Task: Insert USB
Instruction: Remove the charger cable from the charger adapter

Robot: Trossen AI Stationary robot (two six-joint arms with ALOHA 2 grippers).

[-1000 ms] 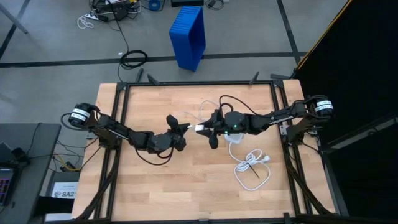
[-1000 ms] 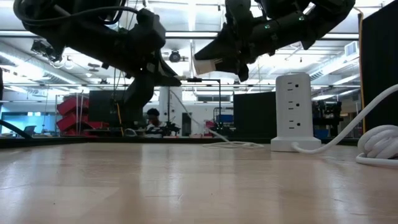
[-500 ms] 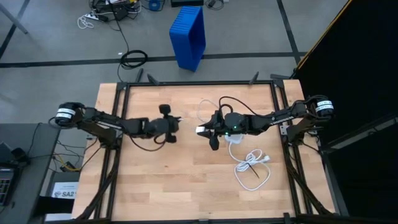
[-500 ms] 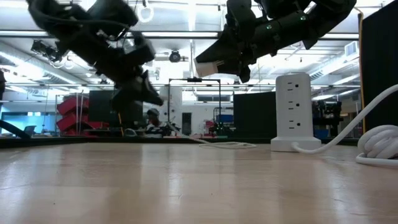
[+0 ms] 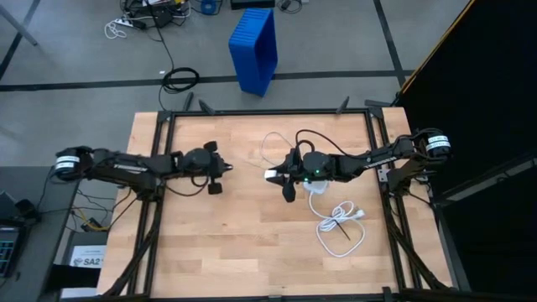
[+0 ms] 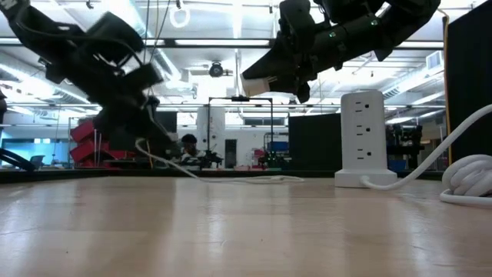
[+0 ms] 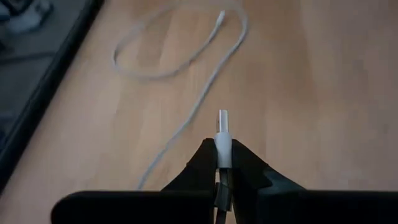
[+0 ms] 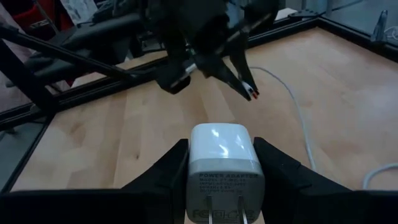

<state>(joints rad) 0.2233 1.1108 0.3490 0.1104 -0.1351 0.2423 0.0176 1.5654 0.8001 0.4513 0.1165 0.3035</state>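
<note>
The step in hand looks to be carrying the plug down and away from the charger block; the left gripper [image 7: 222, 163] has its fingers closed tight on the USB [image 7: 222, 134], the silver plug end poking out just beyond the fingertips, and the right gripper [image 8: 221, 163] has its fingers clamped on either side of a white charger block [image 8: 222, 155], prongs toward the wrist; so each half of the join is already held, but the two stand well apart above the worktop [image 5: 235, 243], the left gripper [image 5: 212, 170] off to one side and the right gripper [image 5: 281, 176] nearer the middle; the next move, I'd judge, calls for letting go of the plug low over the worktop to grip it anew, before bringing the plug tip square to the charger block's far face and sliding it straight in, with little room for a tilt; where the port sits on that face I cannot make out from here. The USB itself is a thin white cable; behind the left fingers it trails down to the worktop and runs away in a loose loop, with another small plug at its far end.
</note>
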